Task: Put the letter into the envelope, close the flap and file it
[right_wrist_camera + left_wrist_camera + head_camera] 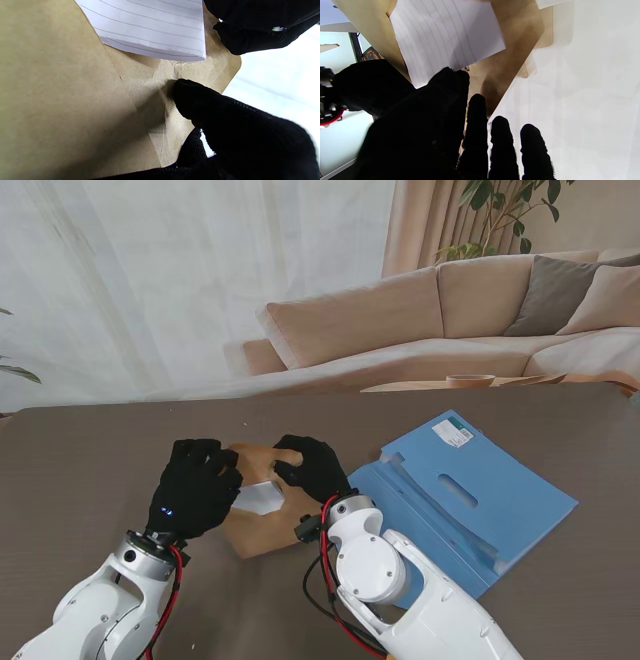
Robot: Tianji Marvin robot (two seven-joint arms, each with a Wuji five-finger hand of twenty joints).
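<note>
The letter (pixel 257 498), a folded sheet of white lined paper, is seen partly slid into the brown envelope (pixel 262 532), which is held up off the surface (pixel 90 470) in front of the robot, between the two hands; a good part of the sheet is still outside the mouth. From the left wrist view the sheet (pixel 445 37) is shown lying over the open envelope (pixel 517 50), with the left hand (pixel 195 488) pressed against its near corner: the thumb and forefinger appear to be closed on the paper's edge, though the actual pinch is hidden by the glove, while the other fingers (pixel 500 147) are held straight and slightly apart over the bare surface. From the right wrist view the right hand (pixel 312 465) is seen bearing on the envelope (pixel 62 100) near the seam, one fingertip (pixel 185 97) pressed down on the brown paper just beside the letter's leading edge (pixel 155 32); the remaining fingers are curled, and the envelope is held between the thumb and fingers. The insertion step is therefore judged to be in hand and not finished. The flap cannot be clearly told apart from the body in these views. To the right, well apart from the envelope, a blue file folder (pixel 470 500) lies open on the surface, ready for the filing. For the next move the sheet would need to be pushed squarely deeper along the pocket while the envelope is held by the right hand, with care that the paper's corner is not caught on the seam or buckled.
</note>
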